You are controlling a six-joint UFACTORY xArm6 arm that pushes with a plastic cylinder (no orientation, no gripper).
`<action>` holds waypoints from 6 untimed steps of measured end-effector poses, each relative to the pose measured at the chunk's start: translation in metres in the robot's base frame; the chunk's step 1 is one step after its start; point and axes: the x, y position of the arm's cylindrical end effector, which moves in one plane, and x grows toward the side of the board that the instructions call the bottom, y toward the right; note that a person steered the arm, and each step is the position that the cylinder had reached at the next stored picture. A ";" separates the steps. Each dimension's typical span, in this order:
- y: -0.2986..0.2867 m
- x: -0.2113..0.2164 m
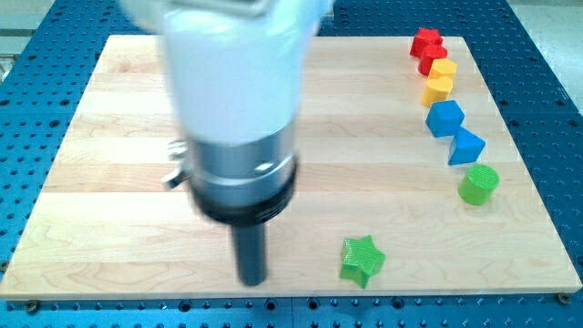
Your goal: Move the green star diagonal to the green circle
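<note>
The green star (362, 261) lies near the board's bottom edge, right of centre. The green circle (478, 185), a short cylinder, stands near the right edge, up and to the right of the star. My tip (251, 280) is the lower end of the dark rod, near the bottom edge. It is to the left of the green star, with a clear gap between them. It touches no block.
Along the right edge above the green circle runs a line of blocks: a blue one (465, 147), a blue one (444, 118), a yellow one (438, 89), a yellow one (443, 70), a red one (430, 58) and a red star (424, 42). The wooden board (109, 182) lies on a blue perforated table (556, 109). The arm's white and black body (237, 118) hides the middle left of the board.
</note>
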 end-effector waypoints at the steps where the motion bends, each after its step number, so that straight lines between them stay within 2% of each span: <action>1: 0.004 0.003; 2: 0.004 0.003; 5: 0.184 0.001; 6: 0.248 -0.024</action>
